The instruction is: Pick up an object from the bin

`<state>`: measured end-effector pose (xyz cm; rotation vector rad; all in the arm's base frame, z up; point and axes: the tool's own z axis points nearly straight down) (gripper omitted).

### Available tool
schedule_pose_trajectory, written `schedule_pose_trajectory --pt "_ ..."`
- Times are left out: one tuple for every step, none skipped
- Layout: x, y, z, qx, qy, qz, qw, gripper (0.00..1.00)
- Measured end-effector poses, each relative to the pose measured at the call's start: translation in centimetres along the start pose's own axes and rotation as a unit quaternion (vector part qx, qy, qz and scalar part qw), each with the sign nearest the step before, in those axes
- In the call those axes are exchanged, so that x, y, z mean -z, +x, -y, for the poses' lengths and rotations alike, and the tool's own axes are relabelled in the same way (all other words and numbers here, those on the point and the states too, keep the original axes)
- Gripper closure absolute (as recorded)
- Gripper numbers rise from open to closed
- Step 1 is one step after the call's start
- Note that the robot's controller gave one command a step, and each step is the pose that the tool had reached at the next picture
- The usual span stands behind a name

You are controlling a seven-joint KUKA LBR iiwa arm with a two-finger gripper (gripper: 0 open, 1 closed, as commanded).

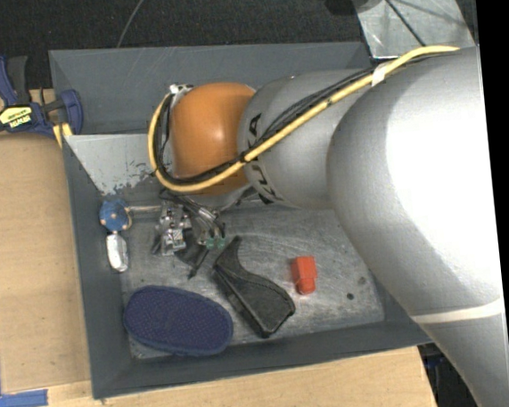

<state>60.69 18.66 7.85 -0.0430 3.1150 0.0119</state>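
Observation:
My gripper [182, 232] hangs below the orange wrist cover, low over the bin floor in the left middle of the bin. Just right of and below it lies a black, textured, handle-shaped thing [252, 292], whose upper end reaches up to the gripper. A dark blue oval pad [177, 320] lies at the front left, below the gripper. To the gripper's left sits a small thing with a blue round head [112, 215] and a white body [117, 252].
A small orange block [304, 274] rests on the bin floor to the right of the black thing. The arm covers the right and back of the bin. The left wall is close to the blue-and-white thing.

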Motion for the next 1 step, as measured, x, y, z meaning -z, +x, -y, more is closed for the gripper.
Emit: schedule_pose_trajectory --pt "13.21 0.26 0.82 0.106 0.002 -0.0076 0.9944 1.0"
